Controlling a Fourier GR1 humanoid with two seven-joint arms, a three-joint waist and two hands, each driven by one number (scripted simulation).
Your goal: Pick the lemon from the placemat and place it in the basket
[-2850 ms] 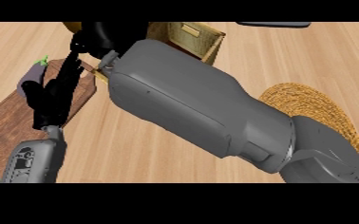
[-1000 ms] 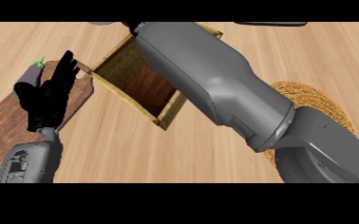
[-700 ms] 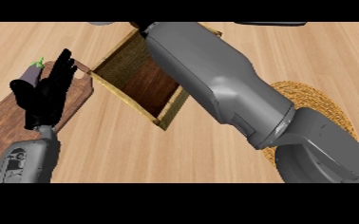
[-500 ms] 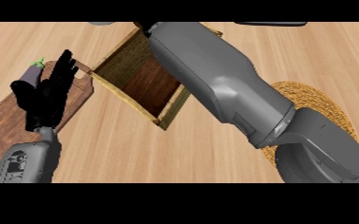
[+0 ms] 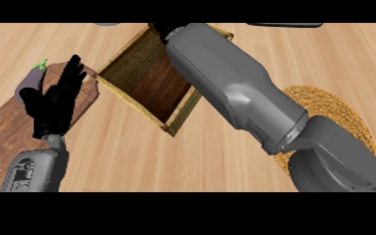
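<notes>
In the head view, the right forearm [image 5: 235,89] is stretching diagonally from the near right to the far middle, lying across the right side of the basket [image 5: 140,79]. It is probably reaching there to set something inside. The right hand [image 5: 167,29] is showing only as a dark sliver at the far rim, so whether its fingers are curled or holding anything cannot be told.

The left hand [image 5: 55,102] is resting at the left with fingers straight and pointing away, holding nothing, over a dark wooden board [image 5: 18,122]. A purple eggplant [image 5: 31,77] is lying at the board's far end, just beside the fingertips.

The lemon is not showing anywhere; it may be hidden by the right arm or hand. The woven placemat [image 5: 330,109] is lying at the right, partly under the arm, and its visible part is carrying no lemon. The basket's dark floor is likewise showing none.
</notes>
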